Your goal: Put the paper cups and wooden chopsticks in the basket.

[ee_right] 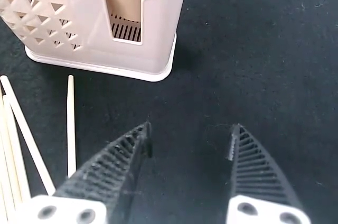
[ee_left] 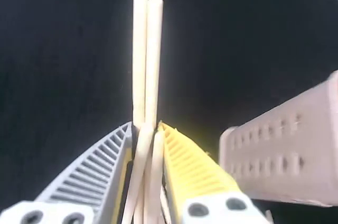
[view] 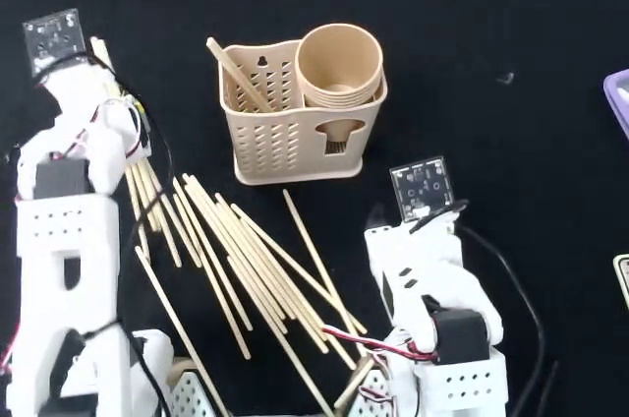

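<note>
1. The black table (view: 531, 142) carries everything I am working with.
2. The left arm (view: 64, 220) stands at the high view's left edge. The right arm (view: 437, 309) stands near the bottom, right of centre.
3. The beige perforated basket (view: 285, 142) sits upright near the middle of the table, between the two arms and farther back.
4. The loose chopsticks (view: 246, 260) lie fanned out on the table in front of the basket. They run diagonally from near the left arm down toward the right arm's base.
5. The paper cups (view: 339, 63) are nested in one stack and stand upright in the basket's compartment on the high view's right. Their rim rises above the basket wall.
6. The right tool (ee_right: 190, 129) is over bare table just in front of the basket, with its jaws partly open and nothing between them. A single chopstick (ee_right: 70, 123) lies on the table beside it.
7. The left tool (ee_left: 144, 124) is clamped on a pair of chopsticks (ee_left: 147, 49). The pair sticks out past its tips, with the basket off to one side.
8. One leaning chopstick (view: 241, 75) is in the basket's other compartment, and its top end sticks out over the rim.
</note>
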Controlling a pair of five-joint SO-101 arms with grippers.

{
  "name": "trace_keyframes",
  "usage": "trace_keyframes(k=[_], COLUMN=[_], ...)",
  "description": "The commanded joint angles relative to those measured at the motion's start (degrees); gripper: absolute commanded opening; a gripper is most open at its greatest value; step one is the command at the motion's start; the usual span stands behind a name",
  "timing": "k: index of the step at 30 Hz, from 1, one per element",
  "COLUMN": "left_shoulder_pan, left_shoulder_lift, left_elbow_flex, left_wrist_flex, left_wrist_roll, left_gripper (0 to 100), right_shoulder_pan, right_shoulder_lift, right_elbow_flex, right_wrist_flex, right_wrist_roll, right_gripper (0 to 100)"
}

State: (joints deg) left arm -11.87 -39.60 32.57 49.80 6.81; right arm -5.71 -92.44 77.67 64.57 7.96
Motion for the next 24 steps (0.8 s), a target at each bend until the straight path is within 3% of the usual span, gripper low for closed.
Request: trace_keyframes(k=[1,24], left_shoulder_pan=[2.15,2.42], left_shoulder_lift=[-5.89,-6.77], left_elbow_flex=[0.92,-9.45], left_wrist_flex=[-3.25,-2.02], left_wrist_roll=[0.44,0.70], left_gripper=[3,3], right_shoulder_pan=[0.88,0.88], right_shoulder_lift=[-0.57,-0.57], right_elbow_flex=[-0.22,-0.22], right_wrist_flex=[-1.05,-1.14], right_wrist_roll=[0.00,0.00], right_gripper=[24.3,24.3])
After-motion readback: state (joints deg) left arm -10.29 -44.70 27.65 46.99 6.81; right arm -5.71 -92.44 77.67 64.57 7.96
